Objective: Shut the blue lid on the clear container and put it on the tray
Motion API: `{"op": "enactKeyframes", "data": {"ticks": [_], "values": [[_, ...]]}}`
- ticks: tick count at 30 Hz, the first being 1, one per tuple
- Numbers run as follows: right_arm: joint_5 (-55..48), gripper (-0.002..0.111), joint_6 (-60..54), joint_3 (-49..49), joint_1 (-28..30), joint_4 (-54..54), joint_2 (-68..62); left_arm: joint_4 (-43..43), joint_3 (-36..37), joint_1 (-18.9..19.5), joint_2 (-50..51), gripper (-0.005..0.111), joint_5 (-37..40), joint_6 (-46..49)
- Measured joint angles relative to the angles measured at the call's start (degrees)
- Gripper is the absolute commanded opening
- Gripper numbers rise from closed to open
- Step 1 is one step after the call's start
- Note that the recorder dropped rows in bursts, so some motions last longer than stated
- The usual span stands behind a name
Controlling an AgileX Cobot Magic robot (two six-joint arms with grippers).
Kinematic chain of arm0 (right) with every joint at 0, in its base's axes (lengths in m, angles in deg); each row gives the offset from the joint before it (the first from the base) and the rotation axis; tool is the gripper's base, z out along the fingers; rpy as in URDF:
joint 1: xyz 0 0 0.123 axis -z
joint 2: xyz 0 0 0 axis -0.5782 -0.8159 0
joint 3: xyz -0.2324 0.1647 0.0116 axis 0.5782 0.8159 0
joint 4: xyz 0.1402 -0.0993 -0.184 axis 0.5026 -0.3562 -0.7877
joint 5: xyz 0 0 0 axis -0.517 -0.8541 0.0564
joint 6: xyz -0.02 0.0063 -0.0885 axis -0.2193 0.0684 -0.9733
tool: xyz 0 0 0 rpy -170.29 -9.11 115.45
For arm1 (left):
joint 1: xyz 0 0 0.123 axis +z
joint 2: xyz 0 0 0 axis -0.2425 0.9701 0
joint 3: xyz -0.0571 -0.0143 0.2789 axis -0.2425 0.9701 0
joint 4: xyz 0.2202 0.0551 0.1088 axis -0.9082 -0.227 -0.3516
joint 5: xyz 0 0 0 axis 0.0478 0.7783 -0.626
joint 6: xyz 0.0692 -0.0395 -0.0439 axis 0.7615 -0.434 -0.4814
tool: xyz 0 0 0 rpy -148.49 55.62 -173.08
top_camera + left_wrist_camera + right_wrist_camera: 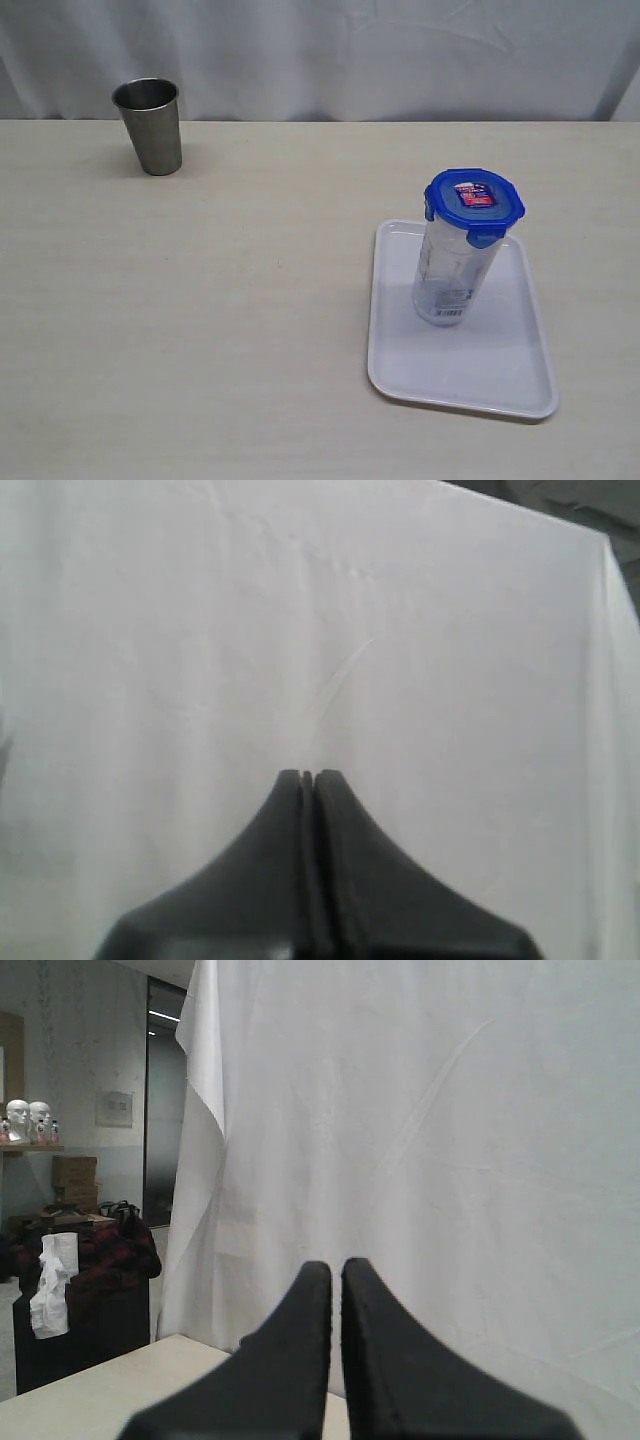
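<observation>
The clear container stands upright on the white tray, toward the tray's far half. The blue lid sits on top of it, with its flaps down along the rim. Neither arm shows in the exterior view. In the left wrist view my left gripper is shut with nothing in it and faces a white cloth. My right gripper is likewise shut and empty in the right wrist view, pointing at the white curtain above the table's edge.
A steel cup stands upright at the table's far left. A white curtain hangs behind the beige table. Beyond the table's side, the right wrist view shows a dark cabinet and room clutter.
</observation>
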Motion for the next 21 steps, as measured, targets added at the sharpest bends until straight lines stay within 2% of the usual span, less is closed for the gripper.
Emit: {"op": "enactKeyframes", "data": {"ticks": [5,12,15,21], "values": [[0.0,0.004,0.0,0.0,0.0,0.0,0.0,5.9,4.0,4.2,-2.4,0.000,0.3,6.0],[0.0,0.004,0.0,0.0,0.0,0.0,0.0,5.4,11.9,9.7,-11.2,0.000,0.6,7.0],[0.0,0.004,0.0,0.0,0.0,0.0,0.0,5.1,15.6,13.4,-11.9,0.000,0.6,7.0],[0.0,0.004,0.0,0.0,0.0,0.0,0.0,2.5,21.2,17.5,-11.9,0.000,0.6,7.1]]}}
